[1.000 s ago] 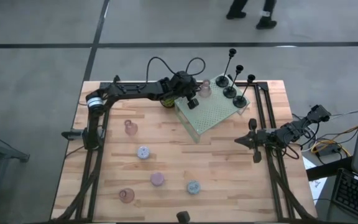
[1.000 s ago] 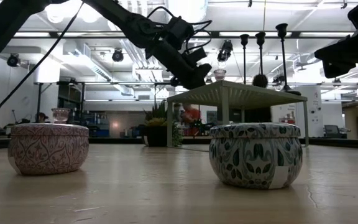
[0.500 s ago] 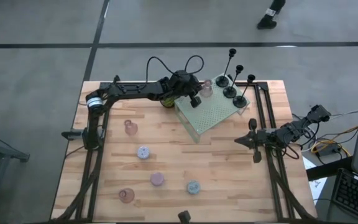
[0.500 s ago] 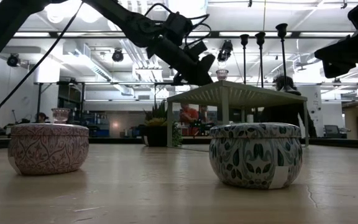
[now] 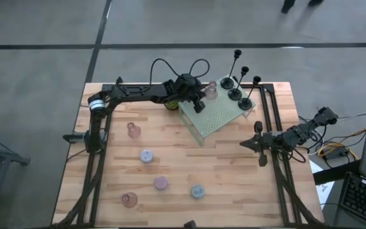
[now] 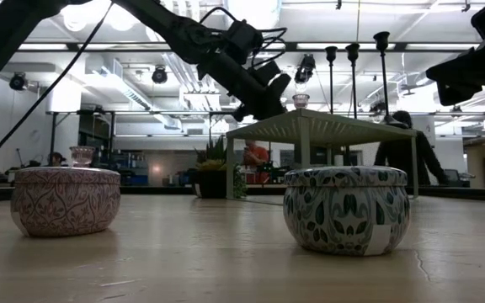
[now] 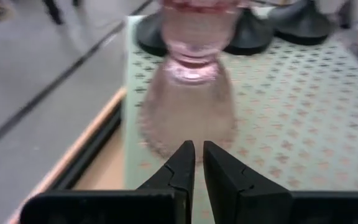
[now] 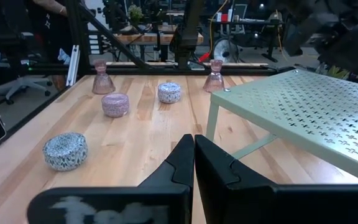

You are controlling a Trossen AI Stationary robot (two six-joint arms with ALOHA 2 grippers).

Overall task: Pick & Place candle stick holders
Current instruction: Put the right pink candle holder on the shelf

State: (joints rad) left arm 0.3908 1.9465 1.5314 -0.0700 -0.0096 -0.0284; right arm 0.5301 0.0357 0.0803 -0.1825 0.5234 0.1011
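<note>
Wooden table (image 5: 227, 172) seen from above, items listed left to right. A pinkish glass cup (image 5: 133, 131) stands on the left part of the table, and a second one (image 5: 129, 200) near the front-left edge. A lilac round holder (image 5: 146, 155), a pink round holder (image 5: 161, 183) and a blue round holder (image 5: 197, 191) form a diagonal row running toward the front centre, all apart from one another.

The left arm reaches across the far side of the table. The left gripper (image 5: 199, 102) hangs over the far-left edge of the pale green perforated platform (image 5: 218, 117), fingers nearly together with only a thin slit between them and nothing held. Just ahead of it a third pinkish glass cup (image 7: 188, 93) stands upright on the platform; its exact gap from the fingertips is not resolvable. A small potted plant (image 5: 170, 103) sits beside the platform, partly hidden under the arm.

Three black candle stick holders (image 5: 236, 86) stand upright in a row along the platform's far-right edge.

The right gripper (image 5: 251, 144) waits raised above the table at its right side, fingers pressed together and empty, well apart from every holder.
</note>
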